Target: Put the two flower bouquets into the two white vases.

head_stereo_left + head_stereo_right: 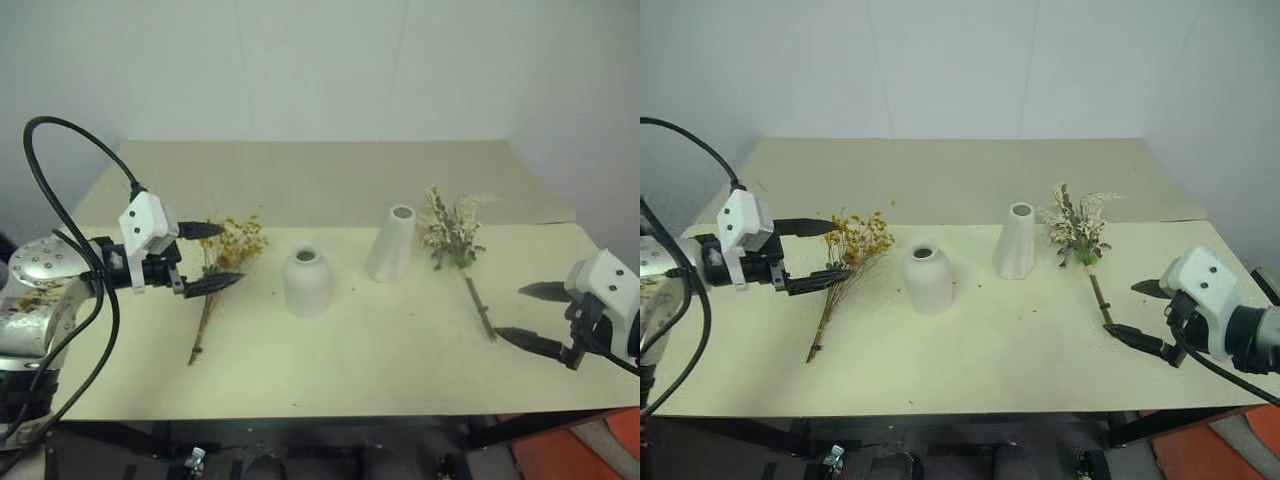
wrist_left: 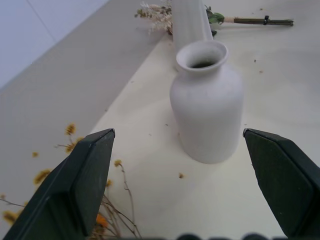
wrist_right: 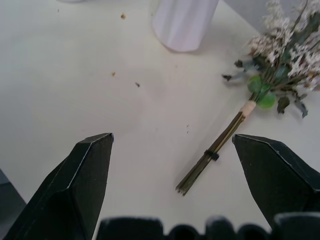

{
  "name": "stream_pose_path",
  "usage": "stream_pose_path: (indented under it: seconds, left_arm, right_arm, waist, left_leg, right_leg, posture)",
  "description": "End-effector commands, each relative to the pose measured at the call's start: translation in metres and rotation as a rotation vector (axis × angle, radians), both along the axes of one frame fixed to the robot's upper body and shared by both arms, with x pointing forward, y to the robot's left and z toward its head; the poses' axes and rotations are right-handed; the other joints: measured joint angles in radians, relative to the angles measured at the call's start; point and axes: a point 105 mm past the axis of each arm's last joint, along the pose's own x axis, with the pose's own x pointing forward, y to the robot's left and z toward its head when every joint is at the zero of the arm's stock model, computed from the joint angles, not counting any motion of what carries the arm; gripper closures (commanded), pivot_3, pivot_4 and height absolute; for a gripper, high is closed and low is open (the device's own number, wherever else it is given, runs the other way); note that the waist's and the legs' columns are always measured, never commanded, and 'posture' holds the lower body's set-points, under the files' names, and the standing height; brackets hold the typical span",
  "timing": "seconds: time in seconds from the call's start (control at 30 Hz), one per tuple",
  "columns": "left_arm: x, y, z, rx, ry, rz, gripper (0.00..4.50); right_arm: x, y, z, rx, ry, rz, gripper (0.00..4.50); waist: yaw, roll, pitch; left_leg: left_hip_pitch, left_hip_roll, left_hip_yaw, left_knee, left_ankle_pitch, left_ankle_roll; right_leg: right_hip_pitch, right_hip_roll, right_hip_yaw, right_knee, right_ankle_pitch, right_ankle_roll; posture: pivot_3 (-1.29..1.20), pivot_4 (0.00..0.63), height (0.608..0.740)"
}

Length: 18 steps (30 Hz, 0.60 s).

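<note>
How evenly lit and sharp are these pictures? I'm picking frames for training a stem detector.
Left eye view: soft, even light, faint shadows beside the short vase and tall vase, no glare. Left wrist view: short vase fairly crisp, the yellow bouquet blurred up close. Right wrist view: the stems of the cream-and-green bouquet are readable, its blossoms soft.

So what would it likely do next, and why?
Probably lower the open left gripper onto the thin stems of the yellow bouquet and close. Both bouquets lie flat on the table, both vases stand empty, and those fingers already hover apart above the yellow bunch.
</note>
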Motion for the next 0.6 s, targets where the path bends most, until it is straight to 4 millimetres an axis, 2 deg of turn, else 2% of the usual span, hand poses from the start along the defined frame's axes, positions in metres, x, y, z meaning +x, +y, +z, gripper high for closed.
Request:
stream_pose_path:
  seconds: [0.03,0.2,0.3,0.6]
  left_arm:
    - [0.002,0.004,0.006,0.015,-0.04,0.022,0.0]
    - [0.011,-0.002,0.003,0.037,-0.046,-0.013,0.0]
    - [0.012,-0.007,0.008,0.03,-0.061,-0.035,0.0]
    - [0.013,-0.005,0.011,0.026,-0.062,-0.029,0.0]
  right_arm:
    - [-0.005,0.0,0.016,-0.01,-0.071,-0.017,0.04]
    - [-0.001,-0.001,0.016,-0.027,-0.07,-0.027,0.04]
    - [-0.003,-0.004,0.016,-0.02,-0.071,-0.04,0.04]
    - [-0.006,-0.006,0.014,-0.019,-0.093,-0.073,0.04]
  waist:
    - [0.0,0.0,0.0]
    - [0.0,0.0,0.0]
    - [0.001,0.0,0.0]
    - [0.0,0.0,0.0]
  left_leg:
    - [0.0,0.0,0.0,0.0,0.0,0.0]
    - [0.003,0.0,0.0,0.001,0.0,0.0]
    - [0.002,0.0,0.0,0.001,0.0,0.0]
    - [0.002,0.0,0.0,0.0,0.0,0.0]
  right_leg:
    - [0.0,0.0,0.0,0.0,0.0,0.0]
    - [0.002,0.0,0.0,0.001,0.0,0.0]
    - [0.002,0.0,0.0,0.001,0.0,0.0]
    - [0.002,0.0,0.0,0.001,0.0,0.0]
  posture:
    - [0.0,0.15,0.74]
    - [0.0,0.15,0.74]
    - [0.0,0.15,0.74]
    - [0.0,0.15,0.74]
